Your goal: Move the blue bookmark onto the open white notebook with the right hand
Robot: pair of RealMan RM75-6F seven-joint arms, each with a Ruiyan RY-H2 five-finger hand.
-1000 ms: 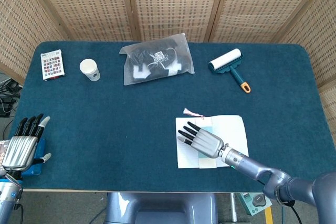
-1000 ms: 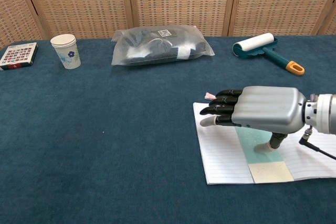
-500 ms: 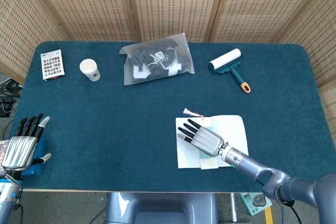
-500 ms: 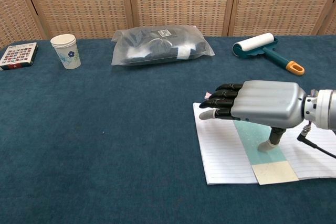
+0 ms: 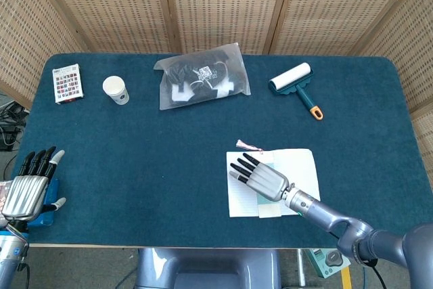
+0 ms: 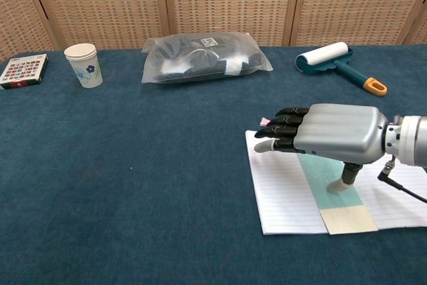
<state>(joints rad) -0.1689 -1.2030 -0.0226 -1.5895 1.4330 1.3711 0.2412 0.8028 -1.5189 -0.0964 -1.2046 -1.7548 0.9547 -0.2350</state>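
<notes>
The open white notebook (image 5: 304, 170) (image 6: 280, 195) lies near the table's front edge, right of centre. The blue bookmark (image 6: 319, 181) lies lengthwise on its lined page, with a pale lower end (image 6: 345, 219) and a pink tassel (image 5: 247, 145) past the notebook's top edge. My right hand (image 5: 260, 177) (image 6: 328, 131) hovers flat over the page with its fingers stretched out to the left; its thumb tip (image 6: 340, 186) touches the bookmark. In the head view the hand hides most of the strip. My left hand (image 5: 30, 186) stays at the table's front left corner, fingers extended, holding nothing.
Along the back stand a lint roller (image 5: 295, 80) (image 6: 337, 58), a clear bag of dark items (image 5: 201, 82) (image 6: 203, 57), a paper cup (image 5: 116, 90) (image 6: 83, 65) and a patterned box (image 5: 67, 83) (image 6: 23, 70). A blue object (image 5: 44, 217) lies beside my left hand.
The right hand barely moved, and the bookmark's lower end slid slightly right on the page. The left hand has not moved.
</notes>
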